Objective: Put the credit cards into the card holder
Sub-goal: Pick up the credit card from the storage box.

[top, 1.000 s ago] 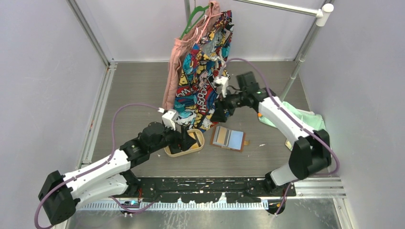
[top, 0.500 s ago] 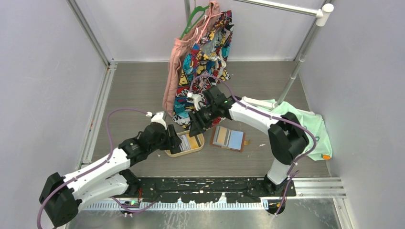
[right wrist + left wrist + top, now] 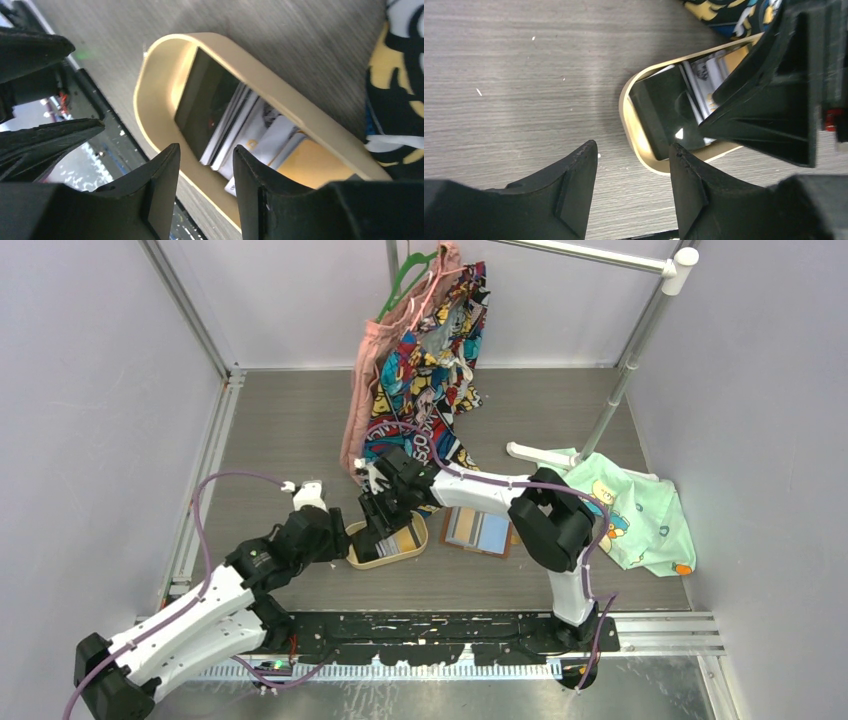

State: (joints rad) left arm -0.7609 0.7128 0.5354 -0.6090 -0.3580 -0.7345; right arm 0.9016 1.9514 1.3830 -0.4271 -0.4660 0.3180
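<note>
The credit cards lie stacked in an oval light-wood tray (image 3: 372,561): a black card (image 3: 205,102) leans at the tray's end, white and grey ones (image 3: 260,132) sit beside it, and a yellow one (image 3: 315,165) lies further along. My right gripper (image 3: 381,519) hovers open just over the cards and the tray rim (image 3: 150,100), holding nothing. My left gripper (image 3: 337,538) stands open just left of the tray's end (image 3: 630,145), with bare table between its fingers. The card holder (image 3: 478,530), tan leather, lies open flat to the right of the tray.
A comic-print garment (image 3: 425,380) and a pink one (image 3: 362,400) hang from a rack right behind the tray. The rack's pole (image 3: 625,380) and white foot (image 3: 535,454) stand at the right, beside a mint cloth (image 3: 645,525). A black rail (image 3: 440,632) runs along the near edge.
My right arm has swung in from the back right to above the tray. My left gripper has drawn back left out of the tray. Both pairs of jaws have narrowed.
</note>
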